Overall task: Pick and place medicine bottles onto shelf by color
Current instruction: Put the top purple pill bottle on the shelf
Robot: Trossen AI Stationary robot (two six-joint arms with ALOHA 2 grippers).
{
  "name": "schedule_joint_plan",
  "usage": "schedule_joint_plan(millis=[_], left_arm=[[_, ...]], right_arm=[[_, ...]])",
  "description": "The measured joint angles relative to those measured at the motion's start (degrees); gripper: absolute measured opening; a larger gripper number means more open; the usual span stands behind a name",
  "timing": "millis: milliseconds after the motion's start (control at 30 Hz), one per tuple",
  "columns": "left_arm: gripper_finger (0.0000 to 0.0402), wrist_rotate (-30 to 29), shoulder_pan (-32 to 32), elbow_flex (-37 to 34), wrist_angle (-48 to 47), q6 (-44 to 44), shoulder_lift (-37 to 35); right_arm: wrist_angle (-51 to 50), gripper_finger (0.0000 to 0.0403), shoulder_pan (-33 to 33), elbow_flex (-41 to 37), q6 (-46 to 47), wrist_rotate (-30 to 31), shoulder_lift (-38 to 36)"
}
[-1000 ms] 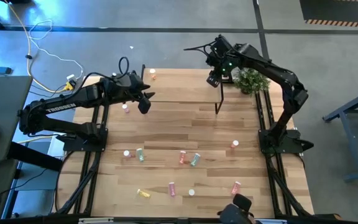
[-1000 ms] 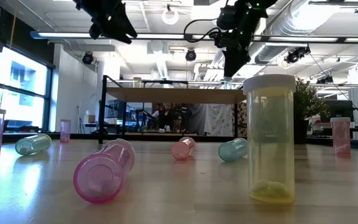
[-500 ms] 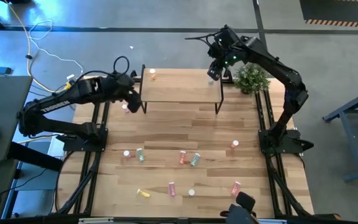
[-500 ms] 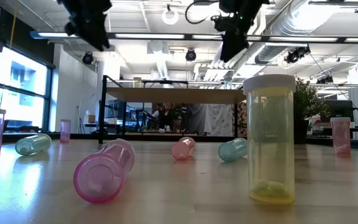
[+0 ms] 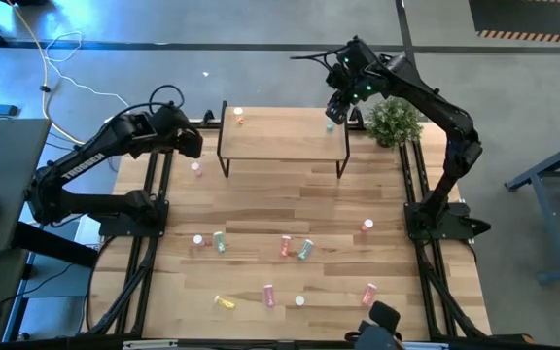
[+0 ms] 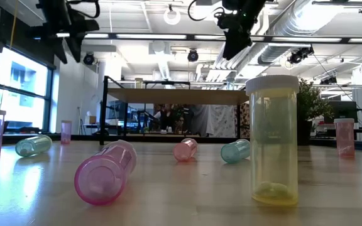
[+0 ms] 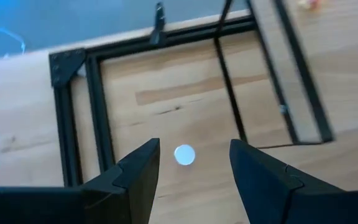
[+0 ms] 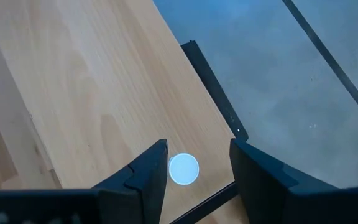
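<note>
The shelf [image 5: 280, 136] stands at the table's far middle. An orange bottle [image 5: 239, 119] stands upright on its far left corner, and a white-capped bottle [image 8: 183, 168] stands upright near its far right corner. My right gripper [image 8: 197, 144] hangs open above that bottle, clear of it. My left gripper [image 7: 194, 146] is open, high above an upright pink bottle [image 5: 196, 168] whose white cap [image 7: 184, 155] shows between the fingers; the bottle stands on the tabletop left of the shelf. Several more bottles lie or stand across the near half of the table [image 5: 286, 246].
A potted plant [image 5: 393, 124] stands right of the shelf, close to my right arm. Black frame rails [image 7: 73, 118] run along the table's left edge under my left gripper. An upright yellow bottle [image 6: 273, 141] and a lying pink one [image 6: 105, 172] are near the low camera.
My left gripper has gone from over the shelf's left end toward the table's left edge and now hangs over the pink bottle. My right gripper has risen from the shelf's far right corner, where a bottle stands.
</note>
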Motion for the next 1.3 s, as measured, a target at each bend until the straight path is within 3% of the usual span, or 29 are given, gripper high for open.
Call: schedule_joint_plan(millis=[300,567,800,1000,1300], left_arm=[[0.0184,4.9,6.6,-8.0,1.4,-1.1,0.0],[0.0185,10.6,12.5,-10.0,2.5,-0.7,0.0],[0.0221,17.7,15.1,-15.8,5.5,-3.2,0.0],[0.0250,18.4,15.0,-17.6,8.7,-5.6,0.0],[0.0241,17.9,14.6,-22.2,16.3,-10.4,0.0]], right_arm=[[-0.9,0.0165,0.0,-0.1,0.0,0.0,0.0],[-0.9,0.0165,0.0,-0.1,-0.4,0.0,0.0],[-0.9,0.0165,0.0,-0.1,-0.9,-0.4,0.0],[-0.8,0.0165,0.0,-0.1,-1.1,-0.4,0.0],[-0.8,0.0165,0.0,-0.1,-0.9,-0.4,0.0]])
